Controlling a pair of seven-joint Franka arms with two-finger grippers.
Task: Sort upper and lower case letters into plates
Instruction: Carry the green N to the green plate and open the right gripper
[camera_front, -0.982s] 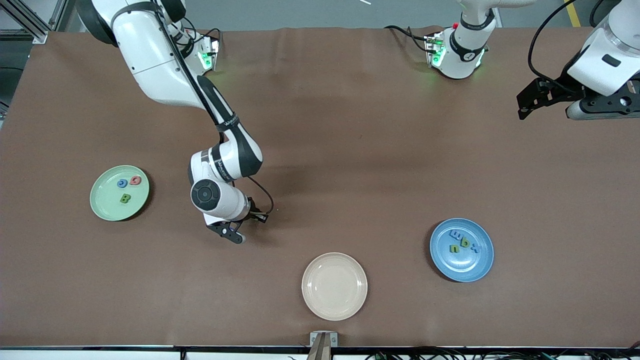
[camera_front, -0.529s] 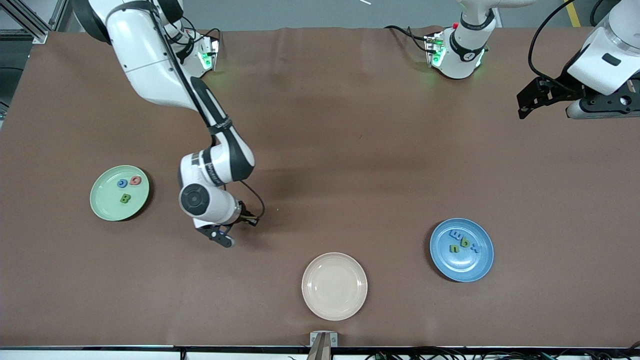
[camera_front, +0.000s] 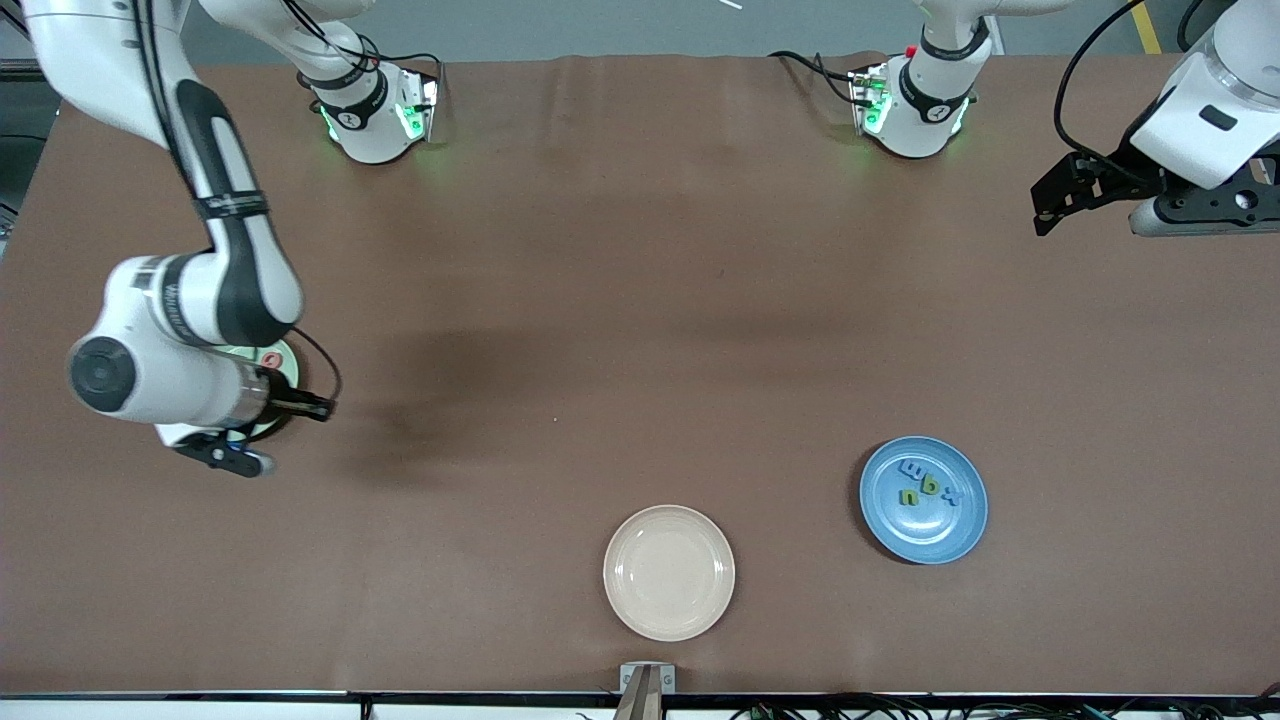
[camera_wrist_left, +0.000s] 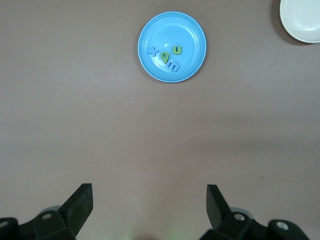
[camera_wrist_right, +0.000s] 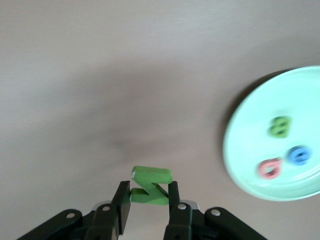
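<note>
Right arm swung from table's middle toward its own end; right gripper (camera_wrist_right: 148, 200), carrying green Z letter (camera_wrist_right: 150, 186), came beside mint green plate (camera_wrist_right: 240, 150), wrist now covering most of it.

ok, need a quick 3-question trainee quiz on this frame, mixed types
1. True or false: the right gripper has its fingers shut on a green Z letter.
2. How many letters lie in the blue plate? A) two B) four C) six
3. Fill in: the cream plate holds ___ letters.

Key:
1. True. It carries the letter near the mint green plate, which holds three letters.
2. B. Meanwhile the left gripper waits open at its own end of the table.
3. No.
</note>
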